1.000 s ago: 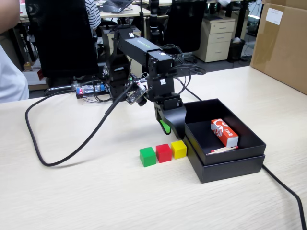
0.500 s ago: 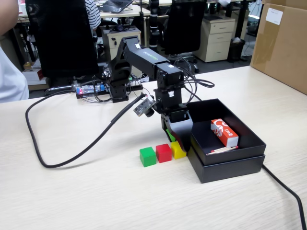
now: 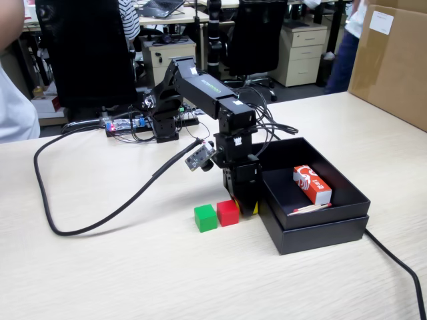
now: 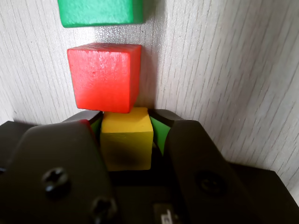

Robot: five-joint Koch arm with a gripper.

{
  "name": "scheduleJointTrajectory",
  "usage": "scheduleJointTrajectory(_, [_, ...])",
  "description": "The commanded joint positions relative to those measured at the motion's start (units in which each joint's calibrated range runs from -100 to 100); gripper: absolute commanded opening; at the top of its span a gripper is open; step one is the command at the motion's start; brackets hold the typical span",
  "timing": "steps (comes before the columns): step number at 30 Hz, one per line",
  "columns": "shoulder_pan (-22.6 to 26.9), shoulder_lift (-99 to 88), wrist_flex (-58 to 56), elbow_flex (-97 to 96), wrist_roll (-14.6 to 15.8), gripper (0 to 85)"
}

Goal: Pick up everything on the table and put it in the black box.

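The yellow cube (image 4: 127,140) rests on the table (image 3: 133,267) between my gripper's (image 4: 126,115) green-padded fingers, which press both its sides. In the fixed view my gripper (image 3: 245,203) points straight down just left of the black box (image 3: 320,225), and only a sliver of the yellow cube (image 3: 255,208) shows beside it. The red cube (image 3: 227,213) stands close against the yellow one. It fills the middle of the wrist view, the red cube (image 4: 103,77) overlapping the yellow one's far edge. The green cube (image 3: 205,217) sits left of the red, seen as the green cube (image 4: 100,11) at the wrist view's top.
Inside the black box lie a red-and-white carton (image 3: 311,184) and a thin red-tipped stick (image 3: 310,208). A big cardboard box (image 3: 390,60) stands at the far right. A black cable (image 3: 80,223) loops over the table at left, another (image 3: 393,260) runs right of the box.
The arm reached forward and dropped. The gripper, open above the yellow cube before, now stands over it with the jaws drawn in on its sides. The cubes stayed in place.
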Motion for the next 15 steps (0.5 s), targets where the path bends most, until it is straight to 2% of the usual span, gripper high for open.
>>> scheduleJointTrajectory(1, [0.5, -1.5, -0.3, 4.1, 0.2, 0.9])
scheduleJointTrajectory(6, [-0.1, -7.1, -1.0, 4.1, 0.2, 0.9])
scheduleJointTrajectory(15, [-0.5, -35.4, -5.9, 0.7, 0.1, 0.9])
